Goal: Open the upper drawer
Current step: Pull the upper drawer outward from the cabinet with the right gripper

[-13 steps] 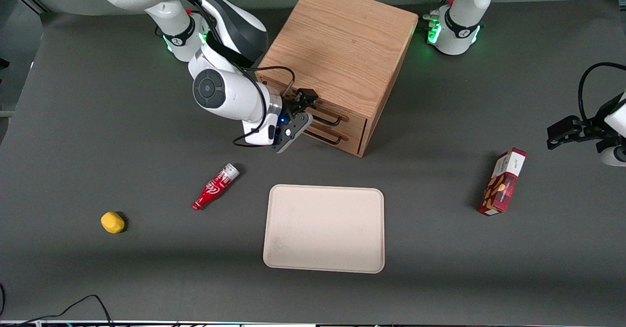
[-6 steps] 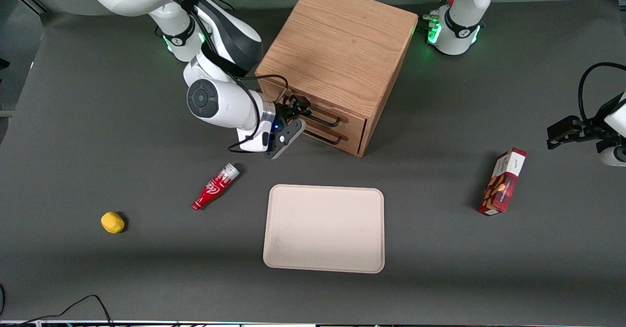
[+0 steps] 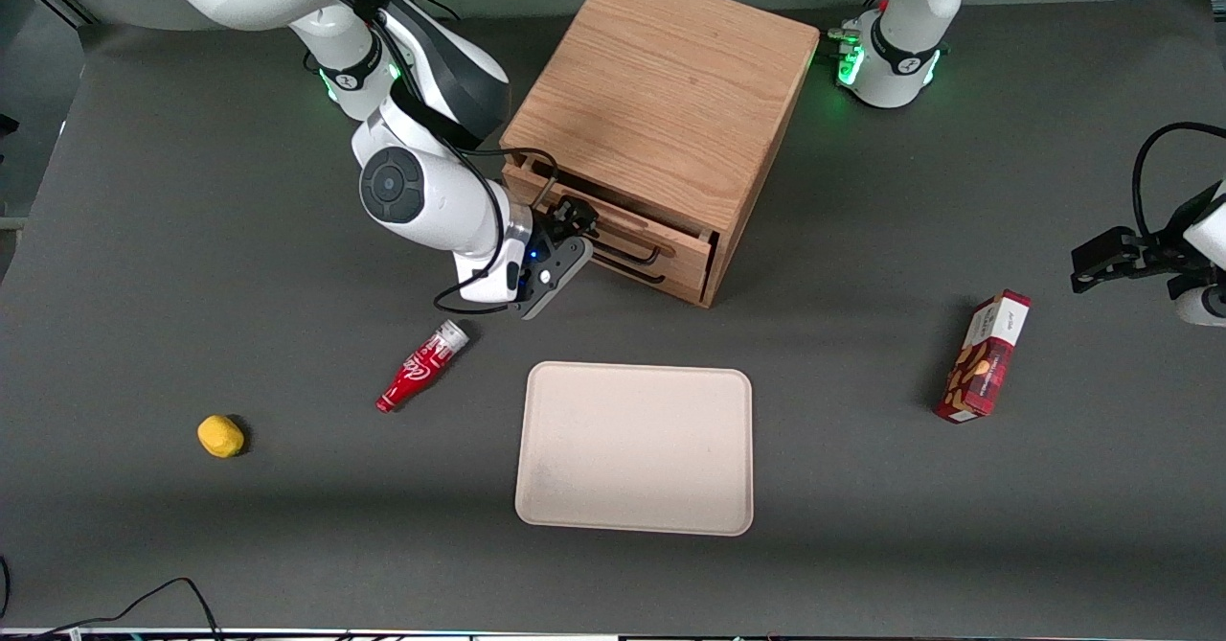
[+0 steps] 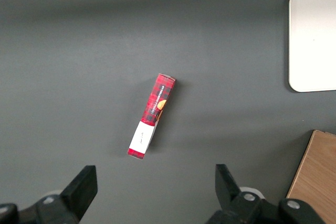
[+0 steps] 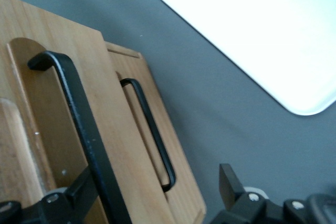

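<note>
- One oak cabinet stands on the table, farther from the front camera than everything else on it.
- One cream tray lies flat, nearer the front camera than the cabinet.
- Two matching drawers sit in the cabinet's front. The upper drawer stands slightly out of the cabinet front, with a dark gap showing above its top edge; the lower drawer sits flush below it.
- Two thin black wire handles: the upper handle and the lower handle.
- One gripper is at the upper handle, at its end toward the working arm; its two fingers straddle the bar with a wide gap, not clamped on it.
- One red snack box lies toward the parked arm's end.
- One small red bottle lies on its side.
- One yellow ball-like lump sits toward the working arm's end.
</note>
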`<state>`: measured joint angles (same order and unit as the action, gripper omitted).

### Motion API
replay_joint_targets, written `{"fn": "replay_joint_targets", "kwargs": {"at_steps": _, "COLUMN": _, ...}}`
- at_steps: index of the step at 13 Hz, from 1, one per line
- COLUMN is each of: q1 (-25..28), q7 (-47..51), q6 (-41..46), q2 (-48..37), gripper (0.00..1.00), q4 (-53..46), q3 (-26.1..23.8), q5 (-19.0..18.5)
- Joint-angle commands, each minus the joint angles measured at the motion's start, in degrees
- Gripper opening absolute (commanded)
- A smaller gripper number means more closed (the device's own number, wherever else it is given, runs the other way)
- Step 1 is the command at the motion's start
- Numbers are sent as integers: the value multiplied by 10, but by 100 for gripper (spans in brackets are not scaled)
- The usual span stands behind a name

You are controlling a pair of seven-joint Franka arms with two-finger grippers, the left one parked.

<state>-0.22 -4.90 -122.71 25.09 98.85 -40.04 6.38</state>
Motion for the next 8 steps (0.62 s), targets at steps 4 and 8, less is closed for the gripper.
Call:
{"fn": "replay_joint_targets", "kwargs": {"at_steps": 4, "q1": -2, "q7": -14, "q6": -3, "q2": -5, "gripper": 100, "q4": -20, "q3": 16, "q5": -81}}
{"fn": "replay_joint_targets", "kwargs": {"at_steps": 8, "q1": 0, "q7": -16, "q6": -30, "q2": 5, "gripper": 100, "q4": -28, "q3": 32, "q5": -107}}
